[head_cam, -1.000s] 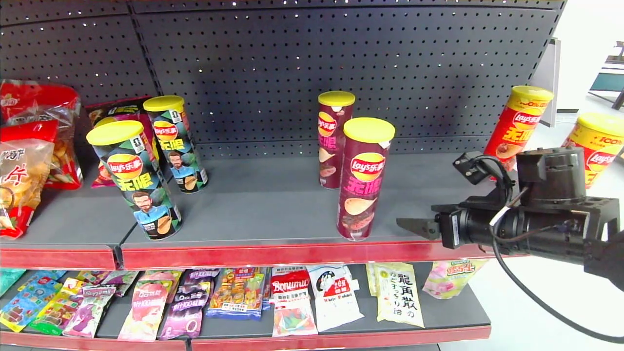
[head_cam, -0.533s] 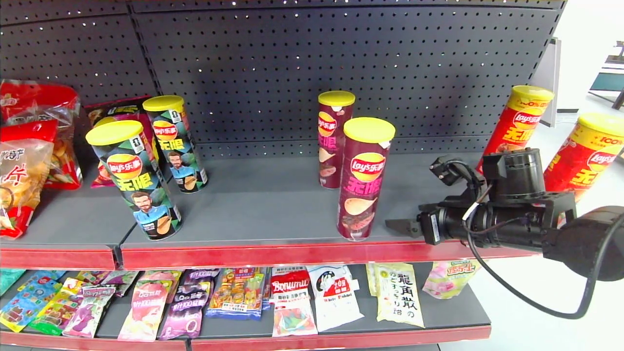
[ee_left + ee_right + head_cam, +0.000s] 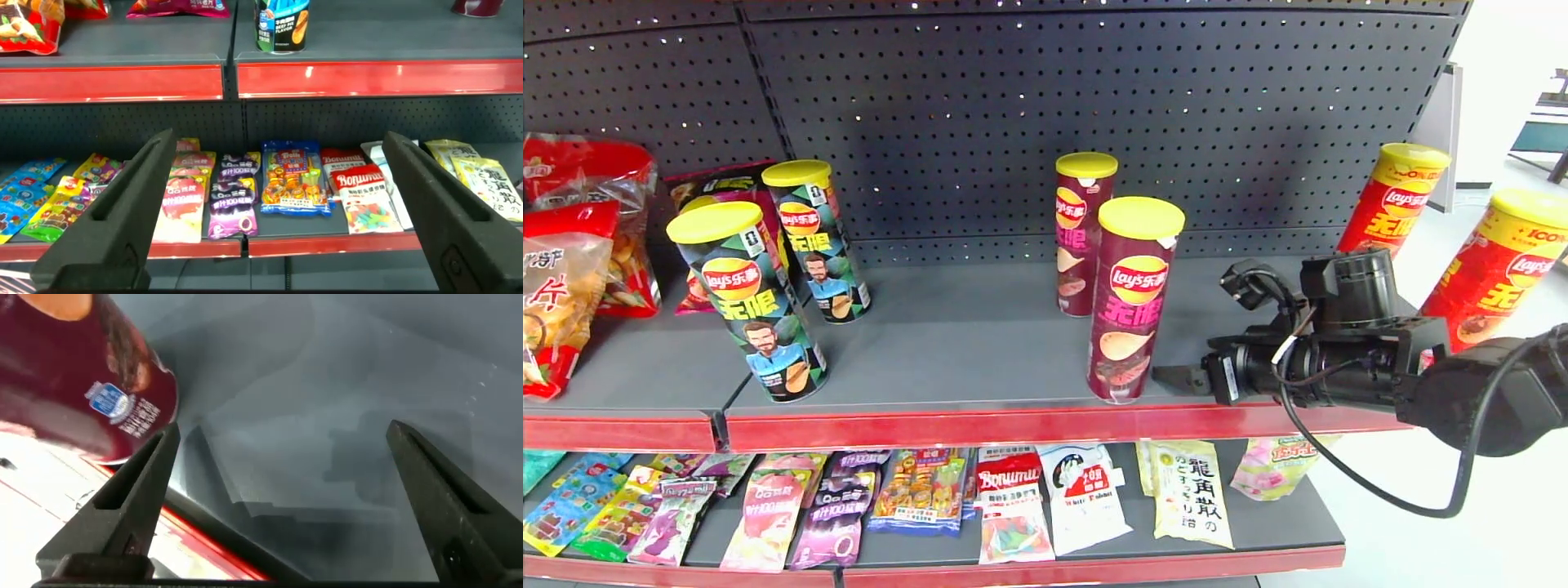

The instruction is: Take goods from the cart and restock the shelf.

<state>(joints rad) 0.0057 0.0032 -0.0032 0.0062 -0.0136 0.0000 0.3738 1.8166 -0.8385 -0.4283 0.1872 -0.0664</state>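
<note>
On the upper shelf (image 3: 980, 343) two maroon chip cans stand, one at the front (image 3: 1131, 302) and one behind it (image 3: 1082, 233). My right gripper (image 3: 1176, 377) hovers low over the shelf's front edge, just right of the front maroon can, apart from it. In the right wrist view this gripper (image 3: 283, 433) is open with nothing between its fingers, and the maroon can (image 3: 73, 384) sits off to one side. My left gripper (image 3: 279, 139) is open too, facing the lower shelf of snack packets (image 3: 294, 175).
Two dark cans (image 3: 747, 302) (image 3: 815, 241) stand at the shelf's left, next to red snack bags (image 3: 572, 245). Two red cans (image 3: 1392, 200) (image 3: 1499, 261) stand at the right end, behind my right arm. The shelf between the dark and maroon cans is bare. A red lip (image 3: 1013, 425) edges the front.
My right arm has slid left along the shelf front, bringing its open gripper close to the front maroon can. The cans have stayed put.
</note>
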